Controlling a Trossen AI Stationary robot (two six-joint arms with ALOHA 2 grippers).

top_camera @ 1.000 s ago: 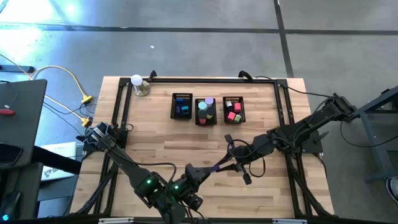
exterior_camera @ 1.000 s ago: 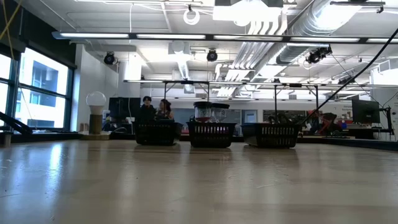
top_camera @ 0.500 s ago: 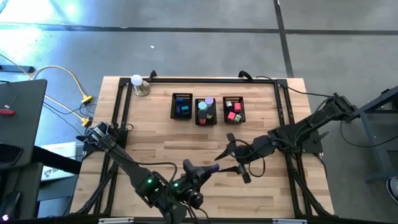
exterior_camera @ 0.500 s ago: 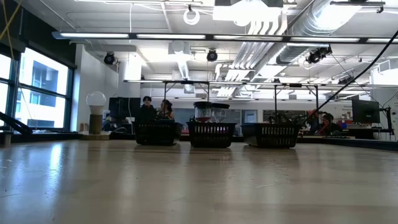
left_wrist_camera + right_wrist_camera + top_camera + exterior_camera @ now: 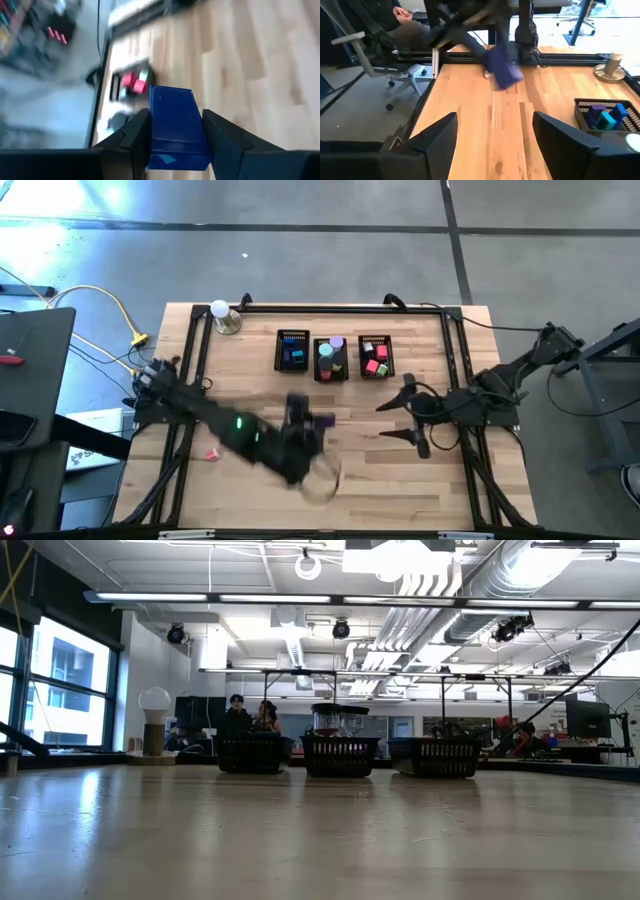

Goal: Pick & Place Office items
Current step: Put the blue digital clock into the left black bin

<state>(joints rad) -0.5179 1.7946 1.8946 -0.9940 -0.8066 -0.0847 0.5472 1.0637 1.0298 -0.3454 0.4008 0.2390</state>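
Observation:
My left gripper (image 5: 316, 420) is above the table's middle, near side of the bins, shut on a blue block (image 5: 176, 122), which looks blue-purple in the high view (image 5: 325, 420) and in the right wrist view (image 5: 502, 70). My right gripper (image 5: 400, 420) is open and empty at the table's right, its fingers wide apart in its wrist view (image 5: 495, 125). Three black mesh bins (image 5: 293, 352), (image 5: 331, 358), (image 5: 376, 356) stand in a row at the far middle and hold coloured pieces. A pink piece (image 5: 212, 454) lies on the table at the near left. My left gripper pinches the blue block by its two long sides (image 5: 156, 134) between its two fingers. The fingers lie along the block, and its free end (image 5: 172, 95) sticks out past the fingertips. The block is lifted clear of the table.
A white ball on a metal base (image 5: 222, 315) stands at the far left corner. A black frame (image 5: 190, 360) runs round the table. The bins show in the low view (image 5: 340, 752), with people in the room behind. Bare wood lies between the two grippers.
My left gripper has swung from the near middle toward the far edge and the bins, carrying the block clear of the table. My right gripper has drawn back toward the table's right edge, away from the block, and its fingers have opened.

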